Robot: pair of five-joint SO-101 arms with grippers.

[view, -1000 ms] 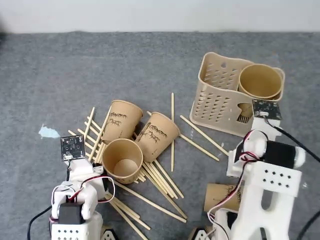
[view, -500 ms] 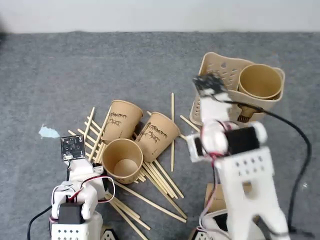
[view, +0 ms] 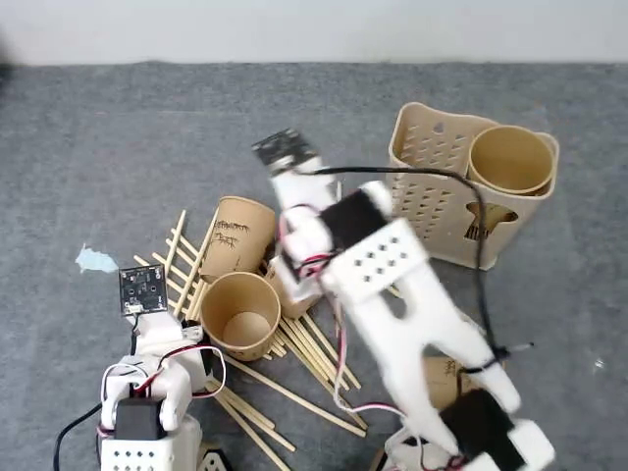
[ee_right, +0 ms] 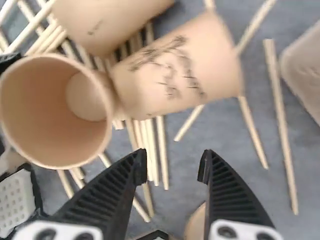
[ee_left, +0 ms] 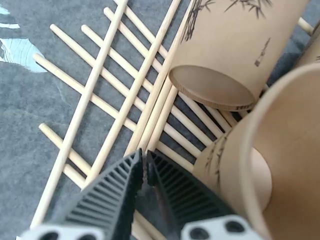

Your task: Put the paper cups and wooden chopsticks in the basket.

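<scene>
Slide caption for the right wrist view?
Open right gripper above tan paper cups and scattered wooden chopsticks.

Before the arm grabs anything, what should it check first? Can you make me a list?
1. Right gripper part open: ok.
2. Lying paper cup just ahead of its jaws: ok.
3. Left gripper shut, holding nothing, over the chopsticks: ok.
4. Basket has room beside the cup inside: ok.
5. Right gripper low enough to close around the cup: not yet.
</scene>
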